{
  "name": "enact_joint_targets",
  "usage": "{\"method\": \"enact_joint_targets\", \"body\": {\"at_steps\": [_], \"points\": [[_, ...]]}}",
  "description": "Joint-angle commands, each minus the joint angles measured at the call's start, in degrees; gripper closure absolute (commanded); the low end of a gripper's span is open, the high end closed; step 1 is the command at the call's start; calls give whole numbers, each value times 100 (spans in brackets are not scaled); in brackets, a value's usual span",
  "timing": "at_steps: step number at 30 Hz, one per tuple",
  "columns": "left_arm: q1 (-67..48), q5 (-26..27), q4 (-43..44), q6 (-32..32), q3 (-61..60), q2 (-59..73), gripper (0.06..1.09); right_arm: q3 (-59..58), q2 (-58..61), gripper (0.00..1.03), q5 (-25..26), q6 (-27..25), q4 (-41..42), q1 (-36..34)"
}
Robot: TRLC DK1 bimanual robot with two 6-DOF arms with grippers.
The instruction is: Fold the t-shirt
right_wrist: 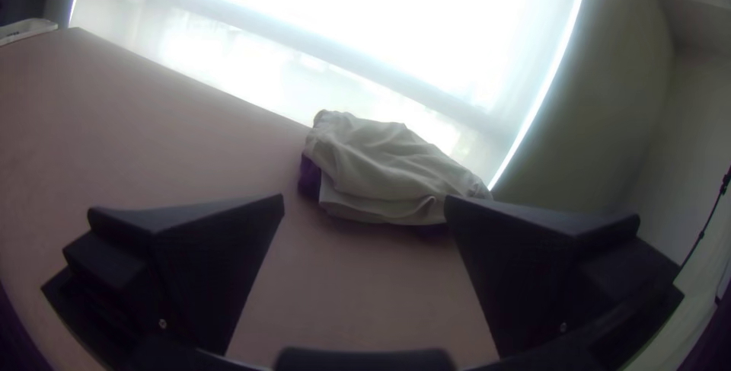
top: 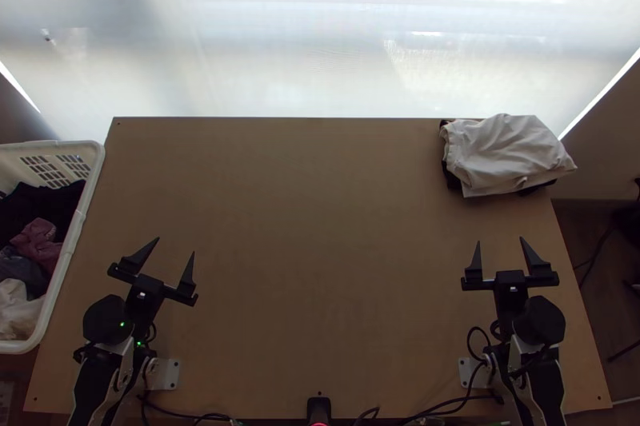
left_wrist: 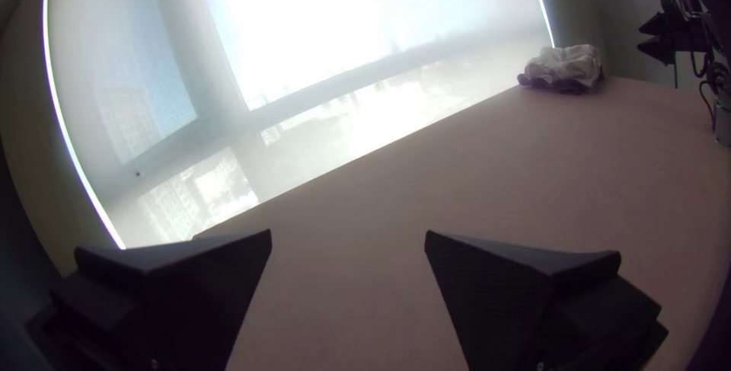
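So I'm driving both arms remotely, and honestly I can't tell which piece is the t-shirt. To the left of the light wooden table (top: pixel 320 266) there's a white plastic basket (top: pixel 69 246) with a dark cloth (top: pixel 36 206), a dusty-pink cloth (top: pixel 38 240) and a whitish cloth (top: pixel 18 310) bunched inside. Black cables (top: pixel 469 338) loop by the right arm's base, and a pale window blind (top: pixel 320 50) hangs behind the far edge. My likeliest shirt is the rumpled off-white cloth (top: pixel 504 154) at the far right corner, layered on some dark fabric (top: pixel 452 178). Its long axis runs mostly left to right, the right end angled slightly nearer me and poking past the table's right edge. Left gripper (top: pixel 175 245) and right gripper (top: pixel 500 240) are both spread wide, holding nothing, well apart from that pile.
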Motion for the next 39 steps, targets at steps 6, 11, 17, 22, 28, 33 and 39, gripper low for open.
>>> {"method": "enact_joint_targets", "body": {"at_steps": [6,11,17,22,28,33,39], "points": [[1,7,1,-1,1,1,10,-7,1,5,-4,3,2,1],[1,7,1,-1,1,1,10,-7,1,5,-4,3,2,1],[1,7,1,-1,1,1,10,-7,1,5,-4,3,2,1],[1,-2,1,-1,1,1,10,-7,1,5,-4,3,2,1],[1,-2,1,-1,1,1,10,2,1,5,-207,55,-24,107],[1,7,1,-1,1,1,10,2,1,5,-207,73,-24,125],[-113,174,-8,-221,1,-8,10,-7,1,5,-207,73,-24,125]]}}
